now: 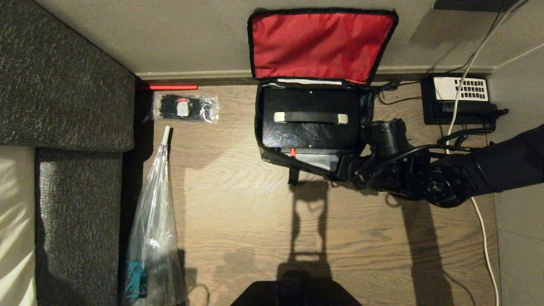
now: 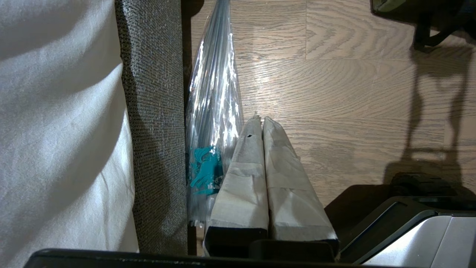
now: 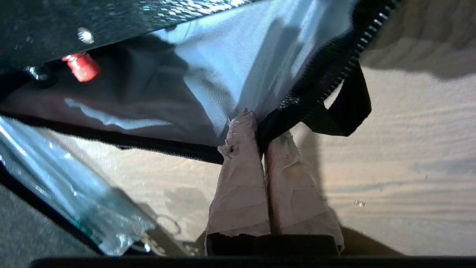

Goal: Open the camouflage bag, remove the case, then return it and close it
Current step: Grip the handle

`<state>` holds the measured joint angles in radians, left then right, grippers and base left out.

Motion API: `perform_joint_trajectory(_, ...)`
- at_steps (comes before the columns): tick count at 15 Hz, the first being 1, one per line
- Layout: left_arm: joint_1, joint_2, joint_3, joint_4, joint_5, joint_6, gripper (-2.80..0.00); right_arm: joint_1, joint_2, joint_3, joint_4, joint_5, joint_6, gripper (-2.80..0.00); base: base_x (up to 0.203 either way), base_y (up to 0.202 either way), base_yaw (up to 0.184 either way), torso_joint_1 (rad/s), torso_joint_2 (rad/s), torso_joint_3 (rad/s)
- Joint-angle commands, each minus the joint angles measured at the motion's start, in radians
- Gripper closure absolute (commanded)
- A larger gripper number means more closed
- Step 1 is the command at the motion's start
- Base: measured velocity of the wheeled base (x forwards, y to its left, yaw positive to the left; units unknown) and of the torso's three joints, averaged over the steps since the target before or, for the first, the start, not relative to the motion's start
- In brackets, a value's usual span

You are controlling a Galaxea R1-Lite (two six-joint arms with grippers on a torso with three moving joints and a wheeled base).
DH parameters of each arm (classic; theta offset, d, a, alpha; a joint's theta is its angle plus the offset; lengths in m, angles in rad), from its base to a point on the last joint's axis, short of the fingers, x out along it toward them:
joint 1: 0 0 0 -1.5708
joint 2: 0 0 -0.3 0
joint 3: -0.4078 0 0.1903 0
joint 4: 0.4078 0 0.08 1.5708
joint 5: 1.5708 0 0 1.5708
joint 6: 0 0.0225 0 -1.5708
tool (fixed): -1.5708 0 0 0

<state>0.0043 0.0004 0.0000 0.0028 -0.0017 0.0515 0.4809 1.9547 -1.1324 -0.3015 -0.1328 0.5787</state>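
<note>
Taped fingertips (image 3: 243, 149) of our right gripper (image 3: 262, 128) pinch the camouflage bag (image 1: 272, 159)'s near rim, holding it open around the case (image 1: 310, 127); our left gripper (image 2: 262, 124) idles clenched, empty.

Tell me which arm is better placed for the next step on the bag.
Right. The right hand is already shut on the front rim of the camouflage bag, lid open, the case inside. The left hand is shut, over the floor beside the wrapped umbrella, away from the bag.
</note>
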Motion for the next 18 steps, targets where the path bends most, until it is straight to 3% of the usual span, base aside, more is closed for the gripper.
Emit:
perform_joint_trajectory(1, 0.0, -0.002, 0.002, 0.0, 0.0, 0.001, 0.0, 0.015, -0.008, 0.011, -0.004, 0.003, -0.002, 0.0, 0.0, 0.0, 0.0, 0.0, 0.0, 0.0)
perform_joint_trajectory(4, 0.0, -0.001, 0.002, 0.0, 0.0, 0.001, 0.0, 0.013, 0.005, 0.002, -0.018, 0.007, -0.014, 0.0, 0.0, 0.0, 0.0, 0.0, 0.0, 0.0)
perform_joint_trajectory(5, 0.0, -0.002, 0.002, 0.0, 0.0, 0.001, 0.0, 0.013, 0.01, 0.002, -0.018, 0.004, -0.028, -2.8, 0.0, 0.0, 0.0, 0.0, 0.0, 0.0)
perform_joint_trajectory(11, 0.0, -0.001, 0.003, 0.0, 0.0, 0.001, 0.0, -0.009, -0.002, 0.007, -0.015, 0.006, -0.127, -2.8, 0.0, 0.0, 0.0, 0.0, 0.0, 0.0)
perform_joint_trajectory(13, 0.0, -0.002, 0.003, 0.0, 0.0, 0.001, 0.0, -0.002, -0.072, 0.087, -0.018, 0.019, -0.202, -2.8, 0.0, 0.0, 0.0, 0.0, 0.0, 0.0)
perform_joint_trajectory(16, 0.0, -0.002, 0.003, 0.0, 0.0, 0.001, 0.0, 0.011, -0.188, 0.171, -0.026, 0.168, -0.24, -2.8, 0.0, 0.0, 0.0, 0.0, 0.0, 0.0)
perform_joint_trajectory(18, 0.0, -0.002, 0.003, 0.0, 0.0, 0.001, 0.0, 0.012, -0.229, 0.209, -0.091, 0.209, -0.212, -2.8, 0.0, 0.0, 0.0, 0.0, 0.0, 0.0)
